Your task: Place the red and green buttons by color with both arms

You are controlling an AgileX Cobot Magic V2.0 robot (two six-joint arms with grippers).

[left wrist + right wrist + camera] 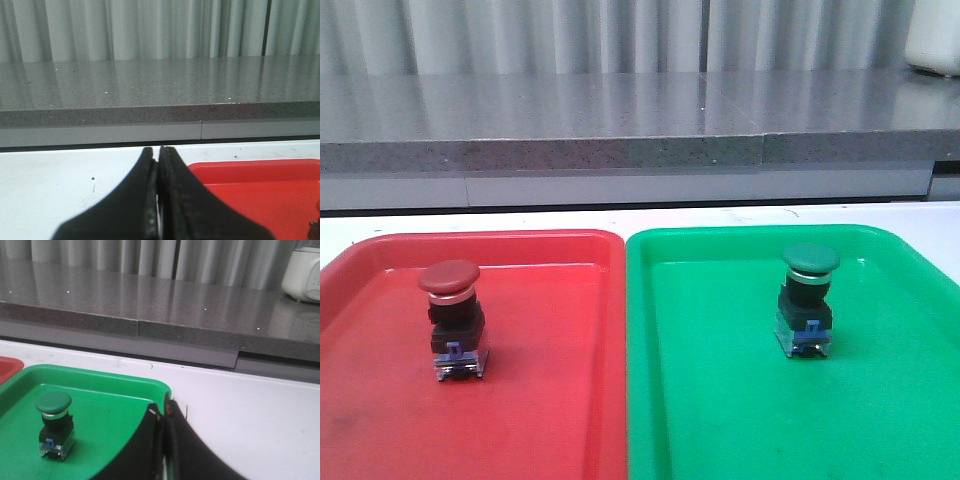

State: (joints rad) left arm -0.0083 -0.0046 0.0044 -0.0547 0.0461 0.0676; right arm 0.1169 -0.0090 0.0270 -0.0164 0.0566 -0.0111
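The red button (451, 318) stands upright in the red tray (550, 400). The green button (807, 298) stands upright in the green tray (720, 400); it also shows in the right wrist view (54, 422). Neither arm shows in the front view. My left gripper (158, 155) is shut and empty, held level in the air well short of the red tray's far left corner (260, 180). My right gripper (163, 411) is shut and empty, held level in the air well short of the green tray's far right corner (125, 390), apart from the green button.
The two trays lie side by side on a white table (880, 215). A grey stone ledge (620, 120) runs behind, with curtains above. A white appliance (302, 272) stands on the ledge at the far right.
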